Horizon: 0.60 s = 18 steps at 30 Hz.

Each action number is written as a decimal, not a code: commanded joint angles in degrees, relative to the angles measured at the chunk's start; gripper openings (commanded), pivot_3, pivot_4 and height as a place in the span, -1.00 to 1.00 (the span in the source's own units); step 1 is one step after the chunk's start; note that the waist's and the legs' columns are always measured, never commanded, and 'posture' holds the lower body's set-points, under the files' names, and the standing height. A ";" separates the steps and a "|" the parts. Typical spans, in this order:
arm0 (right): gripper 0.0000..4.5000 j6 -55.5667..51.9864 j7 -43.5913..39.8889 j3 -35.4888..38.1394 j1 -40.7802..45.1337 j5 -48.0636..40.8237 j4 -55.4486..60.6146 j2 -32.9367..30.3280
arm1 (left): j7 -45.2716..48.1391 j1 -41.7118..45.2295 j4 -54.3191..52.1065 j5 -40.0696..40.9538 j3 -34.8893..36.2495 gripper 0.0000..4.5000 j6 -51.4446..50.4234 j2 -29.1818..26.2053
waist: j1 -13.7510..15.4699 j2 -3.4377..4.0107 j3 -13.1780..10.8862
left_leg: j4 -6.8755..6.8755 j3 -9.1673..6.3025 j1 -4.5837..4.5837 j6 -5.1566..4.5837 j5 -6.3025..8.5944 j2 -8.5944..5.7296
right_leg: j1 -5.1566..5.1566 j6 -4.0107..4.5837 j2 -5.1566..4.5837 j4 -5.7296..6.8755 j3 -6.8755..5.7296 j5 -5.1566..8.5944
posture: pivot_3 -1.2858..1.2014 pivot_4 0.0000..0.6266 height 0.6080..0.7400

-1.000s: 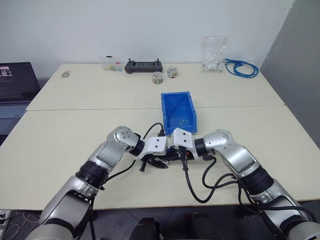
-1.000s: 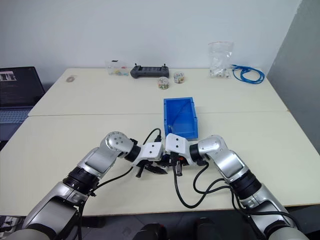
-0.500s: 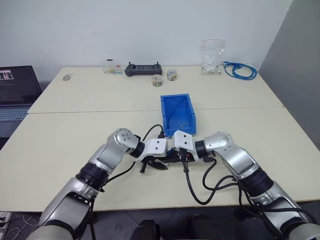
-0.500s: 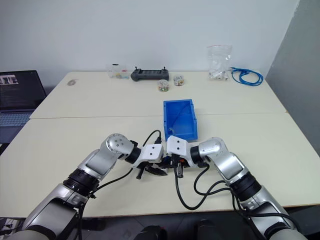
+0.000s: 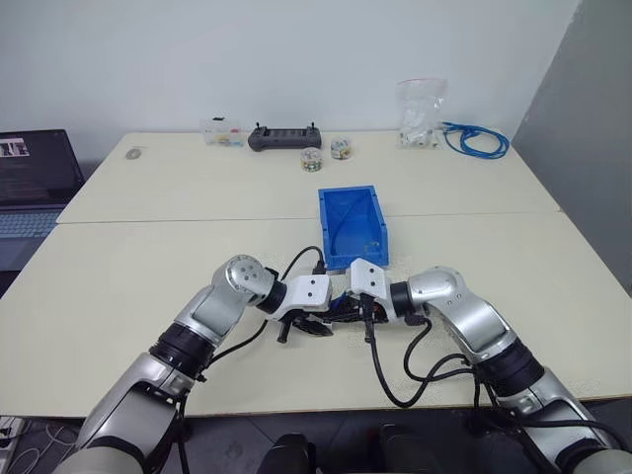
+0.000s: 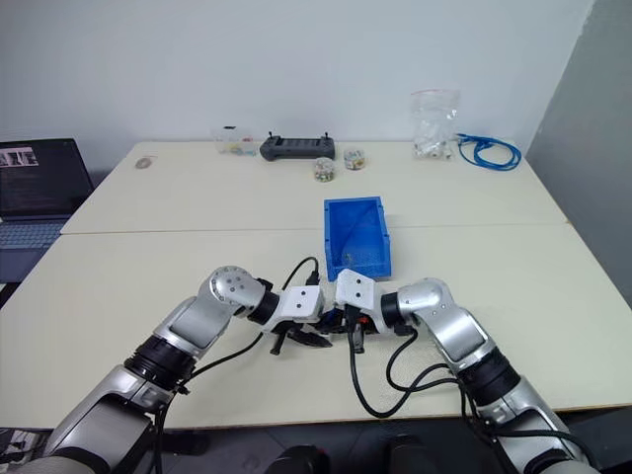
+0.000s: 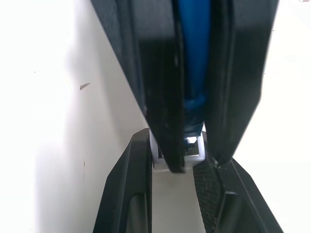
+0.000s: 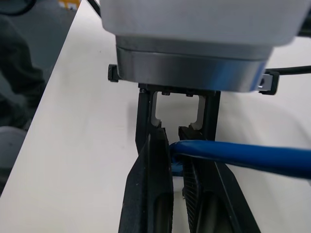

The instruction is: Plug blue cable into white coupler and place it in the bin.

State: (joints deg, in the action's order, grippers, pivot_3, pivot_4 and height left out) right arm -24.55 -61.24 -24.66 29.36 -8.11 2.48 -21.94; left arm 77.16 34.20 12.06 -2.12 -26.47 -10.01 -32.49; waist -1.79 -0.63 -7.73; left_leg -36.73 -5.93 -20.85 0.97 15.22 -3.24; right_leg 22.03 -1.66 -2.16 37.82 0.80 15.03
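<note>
Worktop (image 5: 148, 257): pale cream, two slabs meeting at a seam across the middle of the head views.

Left jaws (image 5: 314, 327): lower centre of the frame, pointing toward my right arm, clamped on the white coupler (image 7: 193, 154). In the left wrist view the small white block sits between my two black fingers (image 7: 133, 194).

Right jaws (image 6: 350, 326): lower centre, tip to tip with the left jaws, pinched shut on the blue cable (image 8: 243, 156). In the right wrist view the blue strand crosses between my fingers (image 8: 155, 194) and its end lies in the narrow gap. In the left wrist view the cable's end meets the coupler; whether the plug is fully seated I cannot tell.

Bin (image 5: 373, 219): bright blue, rectangular, open-topped, centre of the frame, just beyond both jaws, on the worktop.

Far edge, upper frame: black handheld controller (image 5: 284, 135); two small round jars (image 5: 310, 157); small clear box (image 5: 219, 128); clear plastic bag (image 5: 422, 107); coiled blue cable bundle (image 5: 478, 137) at upper right.

Left edge: open laptop (image 5: 35, 178).
</note>
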 commanded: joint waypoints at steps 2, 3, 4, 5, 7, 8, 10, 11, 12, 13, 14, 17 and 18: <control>-0.99 -6.06 1.81 5.21 -2.29 -3.75 6.30 -2.23 | -1.04 -3.03 0.09 1.83 4.49 -0.17 -3.41 -3.84 | -0.08 -0.07 -0.32 | 0.00 0.00 -0.07 0.00 0.00 0.01 | 0.09 0.00 0.01 0.02 0.00 0.00 | 0.03 -0.52 1.00; -0.99 -6.91 2.27 6.18 -2.55 -4.57 7.86 -2.45 | -0.69 -3.72 -0.79 3.00 5.37 -0.10 -4.08 -4.41 | -0.09 -0.05 -0.45 | 0.00 -0.01 -0.10 0.00 0.00 0.03 | 0.15 0.00 0.02 0.04 -0.01 0.00 | 0.03 -0.52 1.00; -0.99 -7.87 2.68 6.99 -2.74 -5.40 9.51 -2.71 | -0.68 -4.52 -1.90 4.04 6.27 0.04 -4.67 -4.98 | -0.13 -0.05 -0.58 | 0.00 -0.01 -0.12 0.00 0.00 0.04 | 0.17 0.00 0.02 0.05 -0.01 0.00 | 0.03 -0.52 1.00; -0.99 -8.78 3.11 7.61 -2.85 -6.08 10.81 -2.81 | -0.85 -5.19 -2.87 4.76 6.99 0.10 -5.03 -5.39 | -0.14 -0.05 -0.73 | 0.01 -0.01 -0.13 0.00 0.00 0.04 | 0.21 0.00 0.02 0.07 0.01 0.00 | 0.03 -0.52 1.00; -0.99 -10.51 4.31 8.79 -2.84 -7.38 12.92 -2.56 | -1.26 -6.36 -4.78 5.72 8.16 0.31 -5.54 -6.33 | -0.18 -0.07 -1.18 | 0.03 -0.02 -0.14 0.00 0.00 0.06 | 0.23 0.01 0.03 0.09 0.00 0.00 | 0.03 -0.52 1.00; -0.99 -11.52 5.04 9.56 -2.74 -8.17 14.09 -2.28 | -1.72 -6.95 -6.24 6.71 9.31 0.41 -6.61 -6.69 | -0.10 -0.11 -1.28 | 0.03 -0.02 -0.17 0.00 0.00 0.07 | 0.26 0.01 0.03 0.10 0.00 0.00 | 0.03 -0.52 1.00; -0.99 -13.57 6.52 11.11 -2.38 -9.86 16.19 -1.70 | -3.36 -7.84 -9.35 8.56 11.87 0.58 -9.28 -7.35 | -0.06 -0.15 -1.48 | 0.03 -0.08 -0.22 0.01 0.00 0.07 | 0.27 0.01 0.03 0.09 -0.06 0.00 | 0.03 -0.52 1.00; -0.99 -14.65 7.50 12.12 -2.10 -10.85 17.19 -1.30 | -4.88 -8.28 -11.22 9.36 13.65 0.68 -10.63 -7.59 | -0.03 -0.17 -1.53 | 0.02 -0.10 -0.27 0.01 0.00 0.07 | 0.30 0.02 0.02 0.08 -0.08 0.00 | 0.03 -0.52 1.00; -0.99 -15.74 8.42 13.12 -1.78 -11.82 17.97 -0.87 | -6.44 -8.55 -12.87 10.05 15.25 0.74 -12.14 -7.66 | 0.00 -0.20 -1.62 | 0.01 -0.12 -0.33 0.01 0.00 0.07 | 0.33 0.02 0.01 0.07 -0.12 0.00 | 0.03 -0.52 1.00; -0.99 -16.76 9.26 14.15 -1.59 -12.89 18.88 -0.62 | -8.02 -8.90 -14.78 10.69 16.69 0.81 -13.83 -7.64 | 0.08 -0.21 -1.66 | -0.01 -0.15 -0.43 0.01 -0.01 0.06 | 0.40 0.02 0.00 0.07 -0.15 0.00 | 0.03 -0.52 1.00; -0.99 -18.12 10.59 15.68 -1.15 -14.25 19.75 0.09 | -9.66 -9.23 -17.04 11.39 18.31 0.90 -15.44 -7.70 | 0.11 -0.22 -1.66 | -0.08 -0.20 -0.62 0.01 -0.01 0.06 | 0.57 0.02 -0.02 0.08 -0.20 0.00 | 0.03 -0.52 1.00; -0.99 -22.62 16.49 21.58 1.26 -18.60 20.62 3.50 | -16.14 -9.01 -23.96 12.77 22.71 1.00 -21.60 -6.59 | 0.16 -0.24 -1.68 | -0.25 -0.21 -1.31 0.05 -0.03 0.02 | 1.23 0.29 -0.05 0.22 -0.20 -0.21 | 0.03 -0.52 1.00; -0.99 -24.19 18.41 23.91 2.66 -20.42 19.86 4.75 | -18.51 -8.34 -25.81 12.96 23.67 1.00 -23.60 -5.95 | 0.18 -0.24 -1.68 | -0.25 -0.21 -1.31 0.05 -0.03 0.02 | 1.23 0.30 -0.05 0.22 -0.20 -0.21 | 0.03 -0.52 1.00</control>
State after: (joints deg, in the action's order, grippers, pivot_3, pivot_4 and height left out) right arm -46.30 -46.53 -5.71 29.52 -24.50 20.58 -18.67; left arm 62.99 24.52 -8.79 9.27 -5.82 -30.04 -39.10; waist -1.62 -0.88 -9.41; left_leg -36.96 -6.15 -22.16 1.02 15.19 -3.23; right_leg 23.26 -1.35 -2.22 38.03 0.59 14.81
